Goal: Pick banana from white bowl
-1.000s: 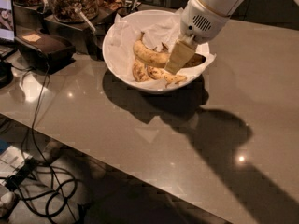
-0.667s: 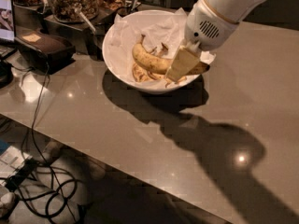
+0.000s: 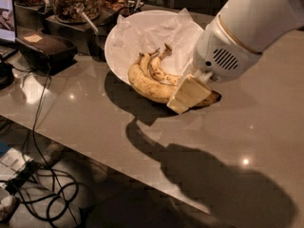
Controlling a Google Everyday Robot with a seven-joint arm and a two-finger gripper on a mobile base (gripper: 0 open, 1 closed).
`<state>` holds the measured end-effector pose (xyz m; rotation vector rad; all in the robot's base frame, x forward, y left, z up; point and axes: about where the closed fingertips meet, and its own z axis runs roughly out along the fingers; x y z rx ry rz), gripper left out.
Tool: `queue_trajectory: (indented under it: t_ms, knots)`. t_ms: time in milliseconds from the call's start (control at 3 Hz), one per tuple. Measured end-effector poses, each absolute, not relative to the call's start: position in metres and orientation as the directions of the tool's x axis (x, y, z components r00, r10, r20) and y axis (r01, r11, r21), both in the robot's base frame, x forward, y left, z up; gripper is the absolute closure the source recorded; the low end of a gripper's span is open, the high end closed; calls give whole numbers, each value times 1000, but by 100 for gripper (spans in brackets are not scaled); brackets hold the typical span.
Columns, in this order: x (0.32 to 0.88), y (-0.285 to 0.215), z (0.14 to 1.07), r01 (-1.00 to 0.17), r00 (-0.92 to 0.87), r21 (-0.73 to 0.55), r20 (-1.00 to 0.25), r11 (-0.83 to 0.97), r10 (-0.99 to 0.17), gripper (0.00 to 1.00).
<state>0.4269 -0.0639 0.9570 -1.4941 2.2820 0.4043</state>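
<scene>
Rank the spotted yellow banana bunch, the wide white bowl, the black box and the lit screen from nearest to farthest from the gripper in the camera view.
The gripper sits mid-frame.
1. Spotted yellow banana bunch: one banana held in the jaws.
2. Wide white bowl: just behind, to the left.
3. Black box: far left on the counter.
4. Lit screen: left edge, beyond the box.

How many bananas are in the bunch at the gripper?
3: the front banana on the near side, two more just behind it. The gripper holds the front banana at its right end.
</scene>
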Motion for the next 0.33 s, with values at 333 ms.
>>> queue_trajectory:
  t_ms: [333]
  knots:
    - [427, -64, 957, -919, -361, 30, -463, 393, -809, 100]
